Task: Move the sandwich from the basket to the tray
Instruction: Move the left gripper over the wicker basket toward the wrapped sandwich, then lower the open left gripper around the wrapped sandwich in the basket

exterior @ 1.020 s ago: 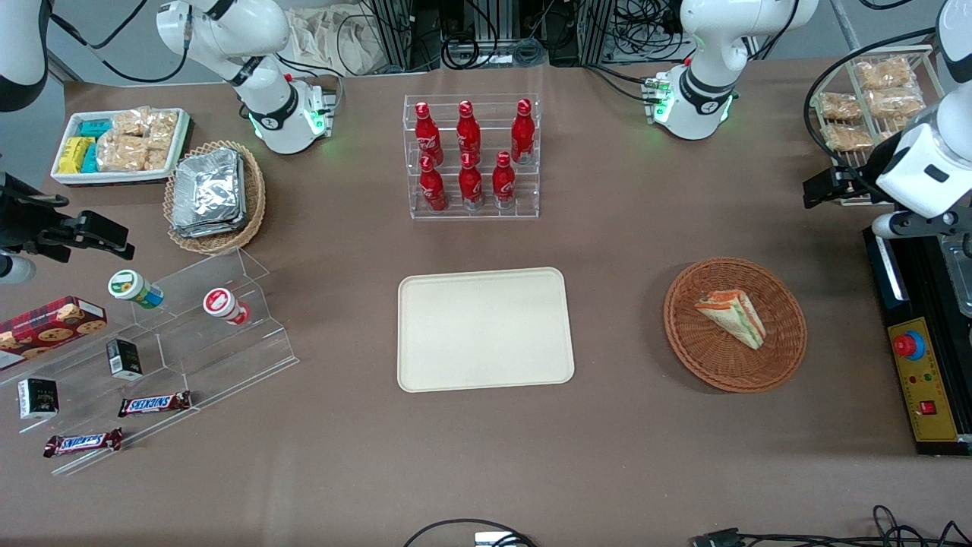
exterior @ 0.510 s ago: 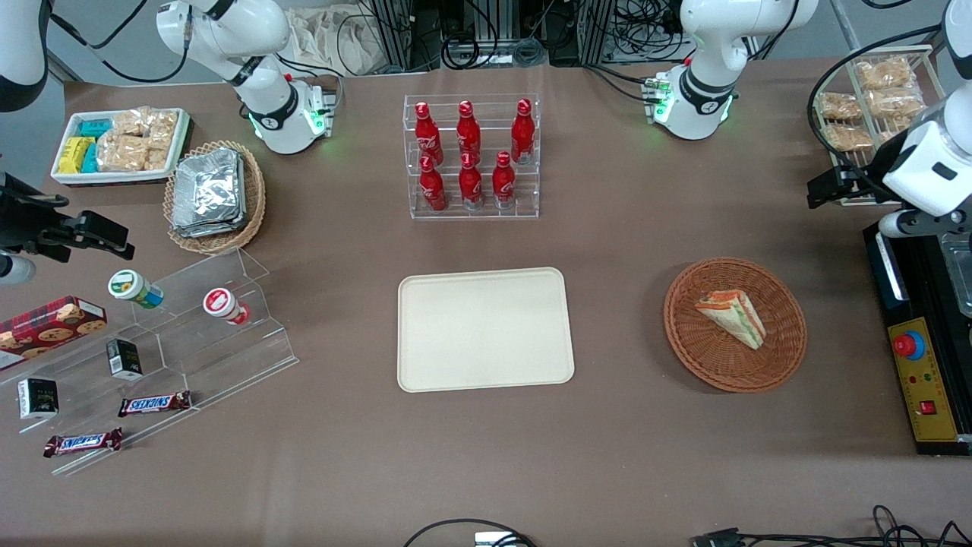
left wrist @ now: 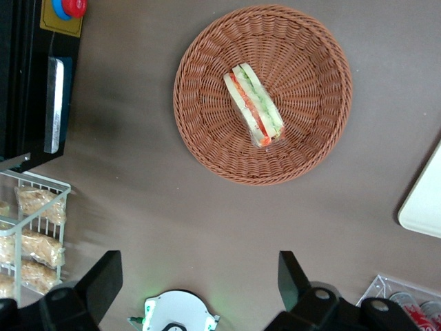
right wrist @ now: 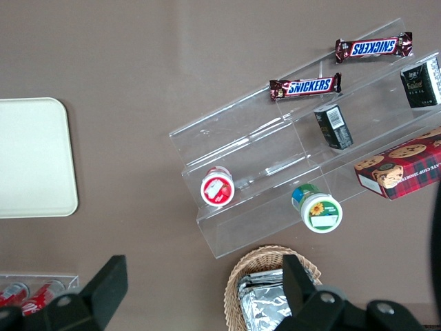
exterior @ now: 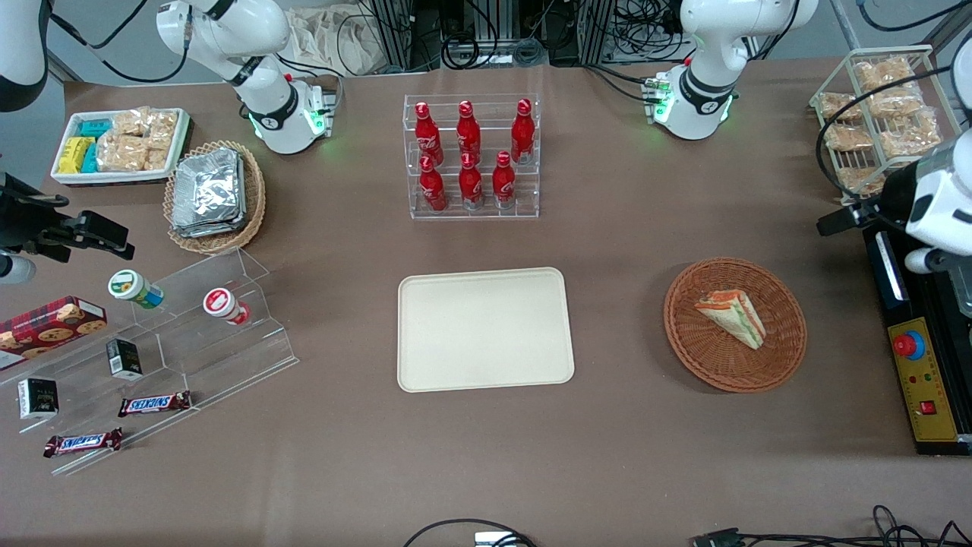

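The sandwich (exterior: 730,317) (left wrist: 253,105), a pale wedge with green, orange and red layers, lies in the reddish-brown woven basket (exterior: 683,334) (left wrist: 207,148). The cream tray (exterior: 484,329) (left wrist: 426,207) sits bare at the table's middle, beside the basket toward the parked arm's end. My gripper (exterior: 839,220) (left wrist: 198,279) hangs above the table, farther from the front camera than the basket and toward the working arm's end. Its fingers (left wrist: 103,283) stand wide open with nothing between them, well apart from the sandwich.
A wire rack of tan snack packs (exterior: 881,114) and a black control box with a red button (exterior: 919,357) stand near the gripper. A rack of red bottles (exterior: 471,156) stands farther from the front camera than the tray. An acrylic stand with snacks (exterior: 167,342) is toward the parked arm's end.
My gripper and wrist have shifted nearer to the front camera and slightly toward the working arm's end of the table. Sandwich, basket and tray have not moved.
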You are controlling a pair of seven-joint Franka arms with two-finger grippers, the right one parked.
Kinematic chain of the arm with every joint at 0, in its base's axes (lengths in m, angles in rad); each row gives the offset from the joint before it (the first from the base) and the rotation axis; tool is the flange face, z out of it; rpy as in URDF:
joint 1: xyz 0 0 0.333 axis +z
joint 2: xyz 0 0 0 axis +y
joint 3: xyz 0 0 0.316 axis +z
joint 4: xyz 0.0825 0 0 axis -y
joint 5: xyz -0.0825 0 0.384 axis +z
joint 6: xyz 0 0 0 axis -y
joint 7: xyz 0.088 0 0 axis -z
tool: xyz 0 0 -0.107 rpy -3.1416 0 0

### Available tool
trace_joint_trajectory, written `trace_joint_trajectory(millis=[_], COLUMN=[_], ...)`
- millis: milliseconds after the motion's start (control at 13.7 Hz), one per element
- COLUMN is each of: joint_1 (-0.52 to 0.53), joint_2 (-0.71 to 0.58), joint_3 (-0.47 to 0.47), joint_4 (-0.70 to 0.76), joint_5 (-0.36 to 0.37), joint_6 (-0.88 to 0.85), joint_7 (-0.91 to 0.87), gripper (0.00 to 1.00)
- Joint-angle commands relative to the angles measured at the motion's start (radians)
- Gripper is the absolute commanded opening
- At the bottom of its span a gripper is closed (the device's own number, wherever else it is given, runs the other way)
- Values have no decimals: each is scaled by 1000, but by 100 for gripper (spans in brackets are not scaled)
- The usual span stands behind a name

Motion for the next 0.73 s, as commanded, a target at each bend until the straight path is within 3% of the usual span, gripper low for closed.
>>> trace_joint_trajectory(millis=[0,364,656], joint_1=[-3,24,60], joint_2=[33,65,134], joint_3=[4,4,4], joint_4=[11,-93,-142], joint_5=[-4,-24,-84], joint_6=[15,166,253], joint_7=[-47,-53,-104], gripper=[100,100,100])
